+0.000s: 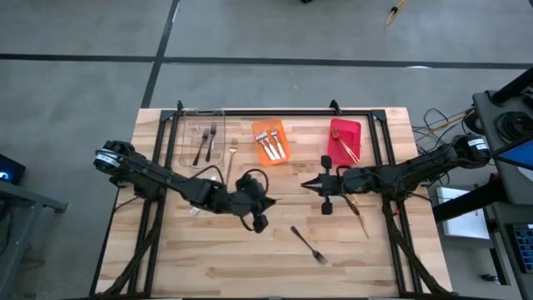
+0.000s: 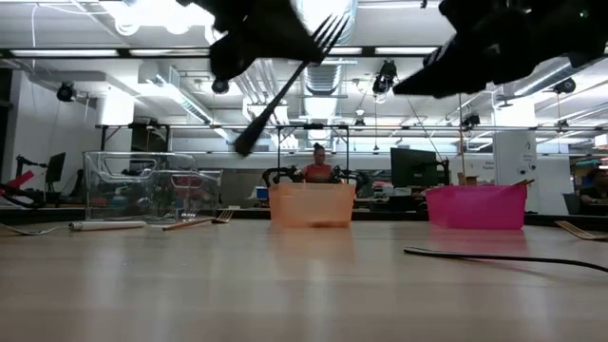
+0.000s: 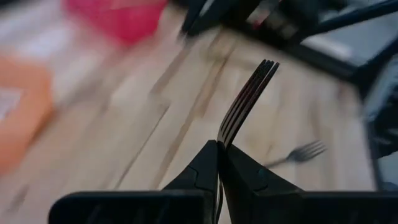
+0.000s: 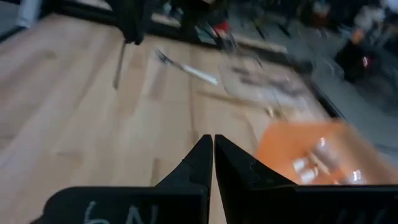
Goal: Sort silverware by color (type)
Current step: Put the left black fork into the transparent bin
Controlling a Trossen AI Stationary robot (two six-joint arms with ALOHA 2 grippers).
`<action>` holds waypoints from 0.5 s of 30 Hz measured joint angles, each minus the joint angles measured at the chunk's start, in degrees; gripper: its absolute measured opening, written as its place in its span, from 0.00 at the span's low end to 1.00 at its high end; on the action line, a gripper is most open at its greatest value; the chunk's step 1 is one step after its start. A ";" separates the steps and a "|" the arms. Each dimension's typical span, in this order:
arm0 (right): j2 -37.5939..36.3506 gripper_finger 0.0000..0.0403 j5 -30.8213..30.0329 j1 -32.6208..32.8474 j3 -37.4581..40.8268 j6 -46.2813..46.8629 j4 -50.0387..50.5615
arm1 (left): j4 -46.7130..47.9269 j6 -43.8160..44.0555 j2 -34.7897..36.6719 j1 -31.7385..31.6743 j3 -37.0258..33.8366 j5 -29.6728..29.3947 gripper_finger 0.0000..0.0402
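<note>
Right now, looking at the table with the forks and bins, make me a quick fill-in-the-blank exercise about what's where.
1. The left gripper has its jaws shut on a ____ fork.
2. The forks with white handles lie in the ____ bin.
3. The clear bin holds two ____ forks.
4. The right gripper hangs over the table with its jaws ____.

Missing words: dark; orange; dark; shut

Bright, even overhead light; both wrist views blurred, ceiling lamps glaring.
</note>
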State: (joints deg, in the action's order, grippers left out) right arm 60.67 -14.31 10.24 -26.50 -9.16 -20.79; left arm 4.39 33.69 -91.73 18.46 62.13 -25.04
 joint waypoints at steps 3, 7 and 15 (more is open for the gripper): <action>-0.59 0.02 1.88 -0.02 -0.02 -2.87 -3.38 | -8.11 -8.50 0.01 -0.09 0.00 0.55 0.00; -2.23 0.02 2.52 -0.02 -0.04 -6.51 -6.15 | -16.97 -16.41 0.03 -0.09 0.00 2.49 0.00; -6.98 0.02 8.18 -0.02 -1.15 -8.84 -6.33 | -28.95 -25.84 0.05 -0.16 0.00 8.11 0.00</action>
State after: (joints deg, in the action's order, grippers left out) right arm 53.69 -6.14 10.22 -27.65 -18.00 -27.12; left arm -24.56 7.85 -91.68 18.30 62.13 -16.93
